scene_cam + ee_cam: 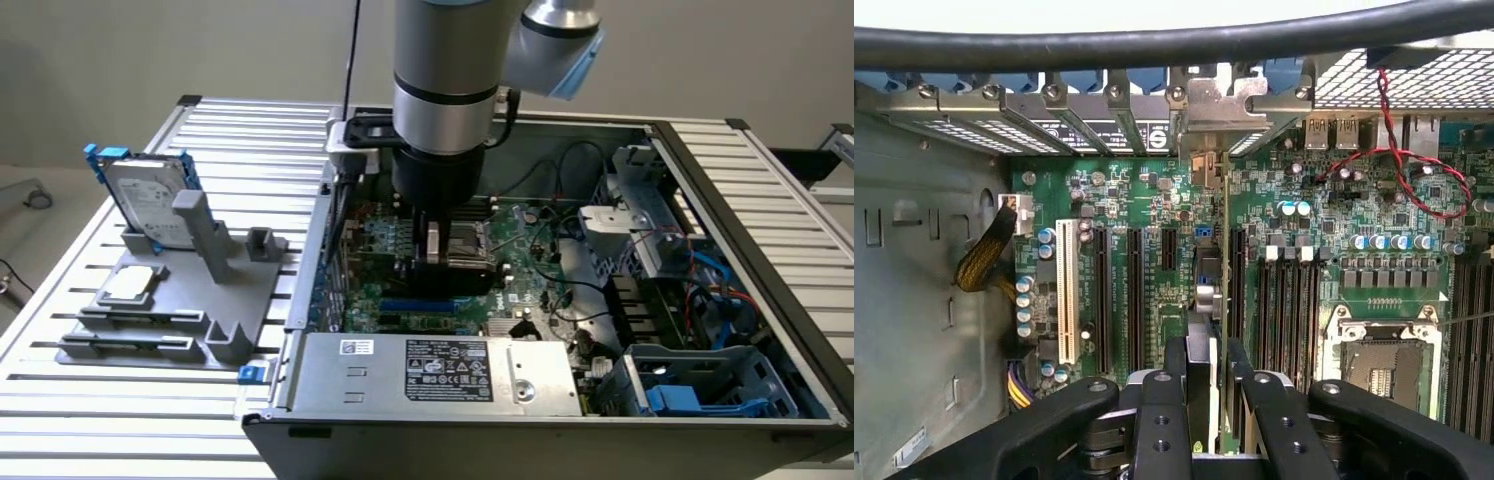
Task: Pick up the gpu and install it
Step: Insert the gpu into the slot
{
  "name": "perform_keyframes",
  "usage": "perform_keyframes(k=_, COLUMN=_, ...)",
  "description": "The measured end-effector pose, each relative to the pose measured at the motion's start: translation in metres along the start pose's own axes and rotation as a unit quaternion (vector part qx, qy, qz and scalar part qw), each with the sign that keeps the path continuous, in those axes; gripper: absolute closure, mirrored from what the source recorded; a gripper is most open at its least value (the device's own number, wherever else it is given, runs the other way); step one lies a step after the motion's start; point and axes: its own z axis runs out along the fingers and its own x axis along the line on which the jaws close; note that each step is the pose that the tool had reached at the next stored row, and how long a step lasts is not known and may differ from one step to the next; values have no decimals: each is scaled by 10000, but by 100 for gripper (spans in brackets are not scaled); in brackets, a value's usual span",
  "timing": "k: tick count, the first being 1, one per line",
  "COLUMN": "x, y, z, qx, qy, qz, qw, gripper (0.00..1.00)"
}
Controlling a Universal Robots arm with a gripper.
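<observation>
Black fingers [1162,410] grip the gpu [1206,300] edge-on over the expansion slots [1134,290] of the motherboard [1334,200] inside the open computer case [534,450]: installation under way, and seating it calls for square alignment with 1 slot

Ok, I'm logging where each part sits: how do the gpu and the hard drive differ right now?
The gpu is held in the gripper inside the computer case, at the motherboard slots; the hard drive stands in the gray holder outside the case, untouched. The gpu shows a green board edge and a black shroud; the hard drive is silver in a blue frame. Both stand on edge.
</observation>
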Motion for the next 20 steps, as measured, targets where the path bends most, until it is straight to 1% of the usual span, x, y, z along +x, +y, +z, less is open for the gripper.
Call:
perform_keyframes(k=4, x=1, y=9, z=45, qx=-4, qy=0, qz=1, qw=10000, gripper=74)
perform_keyframes(k=8, x=1, y=28, z=73, qx=-24, qy=0, qz=1, qw=10000, gripper=74)
perform_keyframes(k=14, x=2, y=36, z=105, qx=-46, qy=0, qz=1, qw=10000, gripper=74)
perform_keyframes(k=20, x=2, y=36, z=137, qx=-60, qy=0, qz=1, qw=10000, gripper=74)
